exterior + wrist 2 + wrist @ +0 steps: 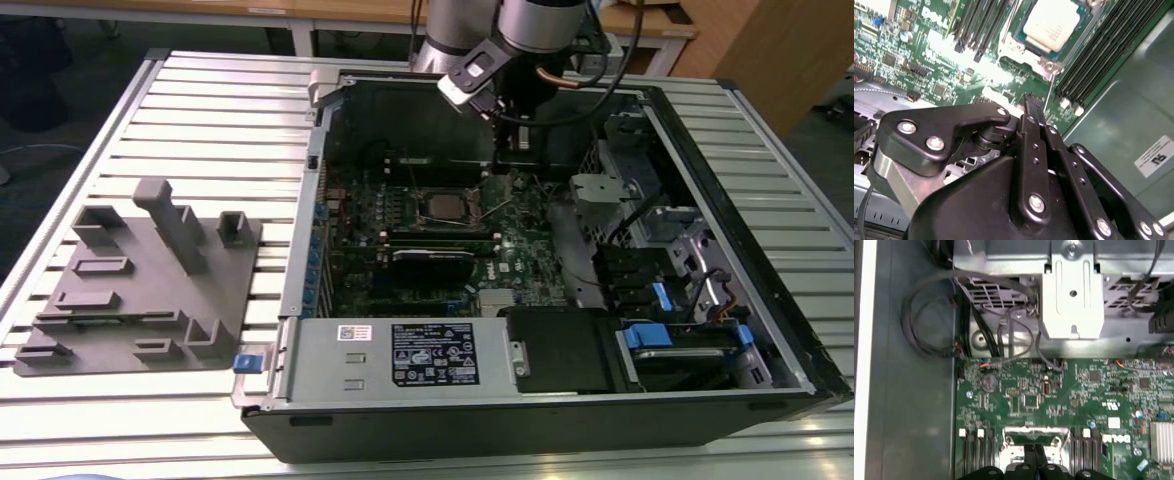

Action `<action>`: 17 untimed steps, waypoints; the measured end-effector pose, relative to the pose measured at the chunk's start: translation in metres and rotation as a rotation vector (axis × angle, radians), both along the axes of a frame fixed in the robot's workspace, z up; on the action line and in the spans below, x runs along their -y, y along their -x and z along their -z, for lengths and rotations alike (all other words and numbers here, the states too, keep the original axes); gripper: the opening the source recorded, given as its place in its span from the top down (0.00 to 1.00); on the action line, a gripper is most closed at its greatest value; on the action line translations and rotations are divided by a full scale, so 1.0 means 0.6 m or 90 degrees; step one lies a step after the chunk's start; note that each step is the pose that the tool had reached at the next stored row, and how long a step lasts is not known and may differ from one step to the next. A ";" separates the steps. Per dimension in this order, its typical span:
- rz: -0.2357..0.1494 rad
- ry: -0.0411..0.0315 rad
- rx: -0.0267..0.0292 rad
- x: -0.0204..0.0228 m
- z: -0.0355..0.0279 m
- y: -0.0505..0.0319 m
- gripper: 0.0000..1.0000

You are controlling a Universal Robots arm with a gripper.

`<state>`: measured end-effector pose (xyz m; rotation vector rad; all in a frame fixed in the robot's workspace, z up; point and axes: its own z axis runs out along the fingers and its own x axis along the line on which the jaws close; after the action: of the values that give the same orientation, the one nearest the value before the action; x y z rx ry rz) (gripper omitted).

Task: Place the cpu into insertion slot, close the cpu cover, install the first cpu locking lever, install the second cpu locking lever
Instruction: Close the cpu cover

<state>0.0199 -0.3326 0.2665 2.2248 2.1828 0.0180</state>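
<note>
The gripper [1032, 102] is squeezed shut, with nothing between its fingers. It hangs over the green board [954, 65], near one corner of the slot [1016, 48] but not touching it. The chip [1054, 22] lies flat in the slot with its pale top facing up. A thin metal bar [1050, 85] sticks out from that corner. In the exterior view the arm [534, 25] reaches down into the open computer case [534, 430].

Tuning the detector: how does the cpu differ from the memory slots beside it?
The cpu is pale, silvery and square; the memory slots are black, long and narrow. The cpu is single; the memory slots run in parallel rows either side. Both sit on the green board.
</note>
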 end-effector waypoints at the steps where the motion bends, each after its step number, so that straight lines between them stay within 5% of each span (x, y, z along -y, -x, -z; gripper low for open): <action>1: 0.000 0.0000 0.0000 -0.0003 0.000 -0.003 0.89; 17: -0.004 -0.0008 0.0001 -0.0062 0.004 -0.054 0.89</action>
<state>0.0521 -0.3289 0.2642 2.2187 2.1902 0.0195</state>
